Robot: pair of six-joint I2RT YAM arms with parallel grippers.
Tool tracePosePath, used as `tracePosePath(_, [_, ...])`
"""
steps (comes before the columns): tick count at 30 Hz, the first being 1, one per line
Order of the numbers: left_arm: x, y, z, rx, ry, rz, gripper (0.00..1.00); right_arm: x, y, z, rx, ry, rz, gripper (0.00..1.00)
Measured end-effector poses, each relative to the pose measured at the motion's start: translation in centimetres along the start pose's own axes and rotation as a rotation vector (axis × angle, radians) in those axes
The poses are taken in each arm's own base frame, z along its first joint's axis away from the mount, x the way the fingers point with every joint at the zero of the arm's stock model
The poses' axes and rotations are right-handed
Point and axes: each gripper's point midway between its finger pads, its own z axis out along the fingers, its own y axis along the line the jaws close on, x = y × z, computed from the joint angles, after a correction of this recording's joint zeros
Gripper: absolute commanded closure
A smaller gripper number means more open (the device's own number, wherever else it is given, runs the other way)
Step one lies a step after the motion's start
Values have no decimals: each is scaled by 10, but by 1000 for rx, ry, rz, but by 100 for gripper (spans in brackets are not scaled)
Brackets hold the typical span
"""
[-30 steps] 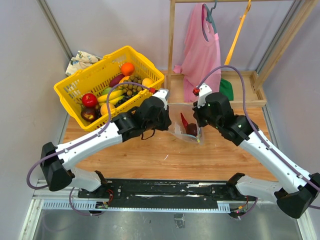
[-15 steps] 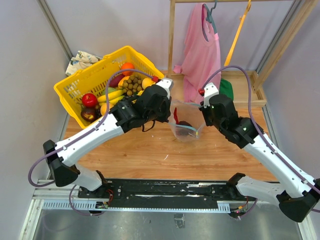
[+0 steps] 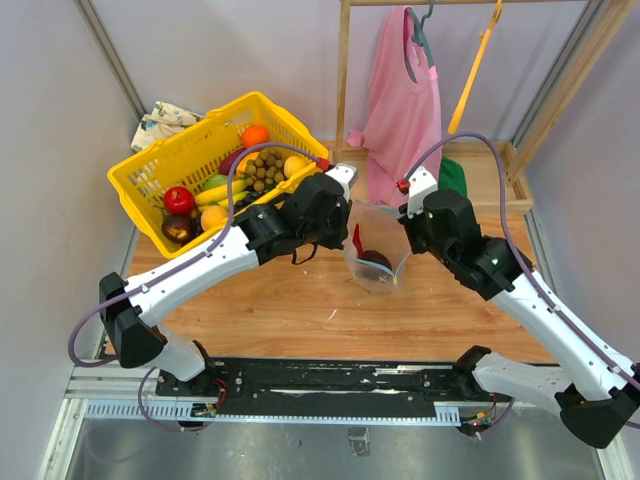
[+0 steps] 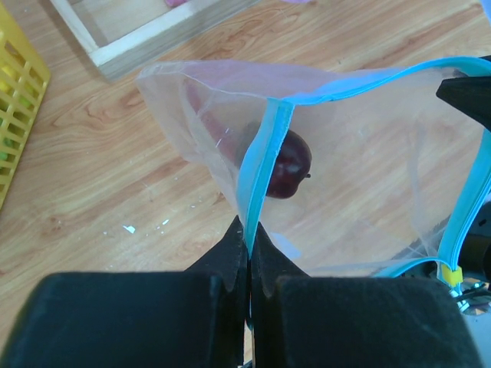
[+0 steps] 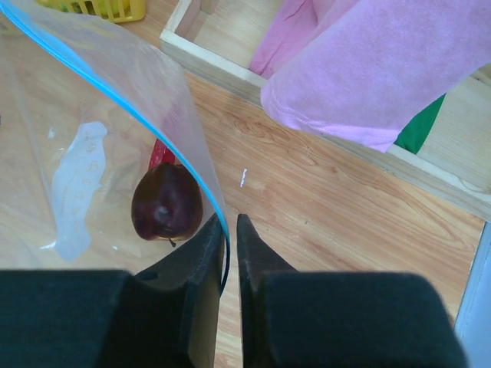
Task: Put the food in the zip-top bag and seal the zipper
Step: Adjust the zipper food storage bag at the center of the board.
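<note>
1. Top view: zip-top bag [image 3: 385, 235] is held mouth-up over mid surface [image 3: 300, 300], nearer the far edge. It's stretched btwn L pincer [image 3: 343, 225] at its left rim & R pincer [image 3: 406, 232] at its right rim. Can't tell if bag bottom touches the wood. Inside: red chili [image 3: 357, 240] standing on end, dark red fruit [image 3: 377, 262] lower down. Yellow basket [image 3: 150, 165] w/ more toy food [image 3: 255, 170] sits at far-left corner. Wooden tray [image 3: 490, 165] lies along far edge, right side, w/ pink cloth [image 3: 405, 100] hanging above it.
2. L wrist view: L pincer [image 4: 248, 249] is fully closed, pinching the zipper [image 4: 265, 153] where the blue strip folds together. Bag mouth spreads open beyond it. Dark red fruit shows thru the plastic just behind the strip. Small yellow slider [image 4: 451, 274] sits on the strip at right. Basket wall is at view's left edge.
3. R wrist view: R pincer [image 5: 230, 238] is narrow, w/ a thin slit btwn fingers. Bag's blue edge runs down into the slit, against the finger on view's left. Can't tell if it's pinched or loose. White label [image 5: 77, 184] is on the bag wall. Dark red fruit sits just beside the label, w/ chili tip above the fruit. Tray & pink cloth lie beyond.
</note>
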Motion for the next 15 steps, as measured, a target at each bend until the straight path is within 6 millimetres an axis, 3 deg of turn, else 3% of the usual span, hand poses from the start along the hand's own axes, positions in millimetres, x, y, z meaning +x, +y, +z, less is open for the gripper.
tracePosePath(3, [0,0,0,0,-1,3,100,-1,-1,-2,2,-6,-6,99])
tracePosePath(15, [-4,-6,9,33,-43,-4,97,-4,-26,-17,113,-22,-27,99])
